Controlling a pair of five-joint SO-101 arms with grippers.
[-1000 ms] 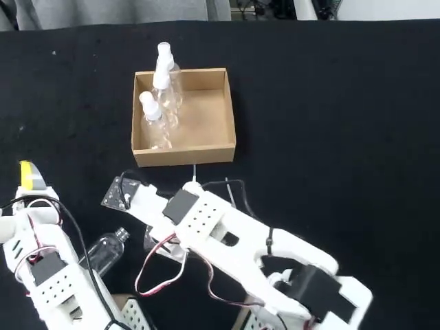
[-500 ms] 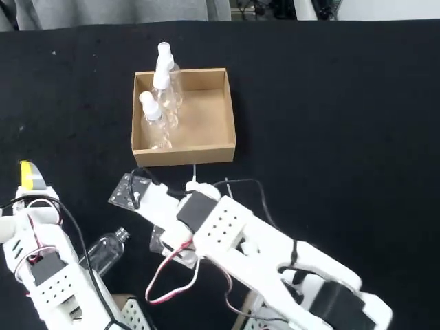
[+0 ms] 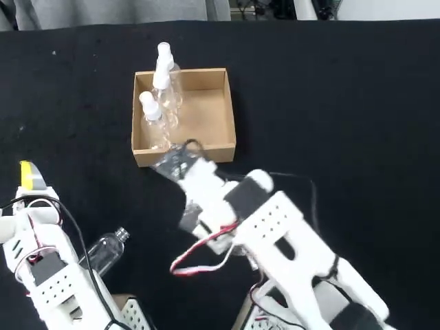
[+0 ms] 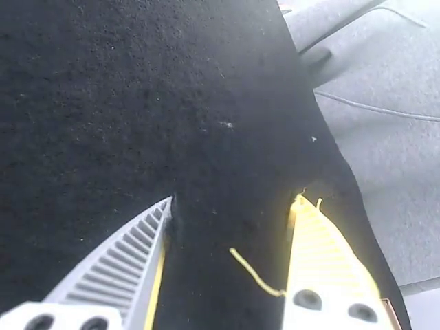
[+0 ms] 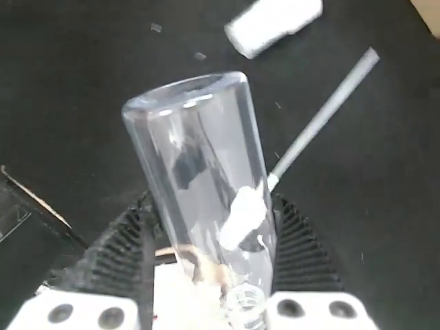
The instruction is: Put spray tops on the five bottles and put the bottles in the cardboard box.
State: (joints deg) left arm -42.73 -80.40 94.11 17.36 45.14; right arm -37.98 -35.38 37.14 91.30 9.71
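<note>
The cardboard box (image 3: 206, 117) stands at the back of the black table, with three clear bottles (image 3: 157, 113) wearing white spray tops along one side of it. My right gripper (image 5: 210, 275) is shut on a clear topless bottle (image 5: 199, 158), held above the table just in front of the box. Under it lie a white spray top (image 5: 273, 24) and a second top with a long grey tube (image 5: 323, 110). Another topless bottle (image 3: 106, 251) lies near the front left, beside my left arm. My left gripper (image 4: 234, 203) stands open over bare cloth.
The left arm's base (image 3: 48, 275) fills the front left corner, and the right arm (image 3: 289, 247) stretches from the front centre toward the box. A red cable loops under the right arm. The table's right half is bare black cloth.
The right arm has swung from beside the lying bottle up toward the box's front wall, carrying its bottle. The left arm has kept still.
</note>
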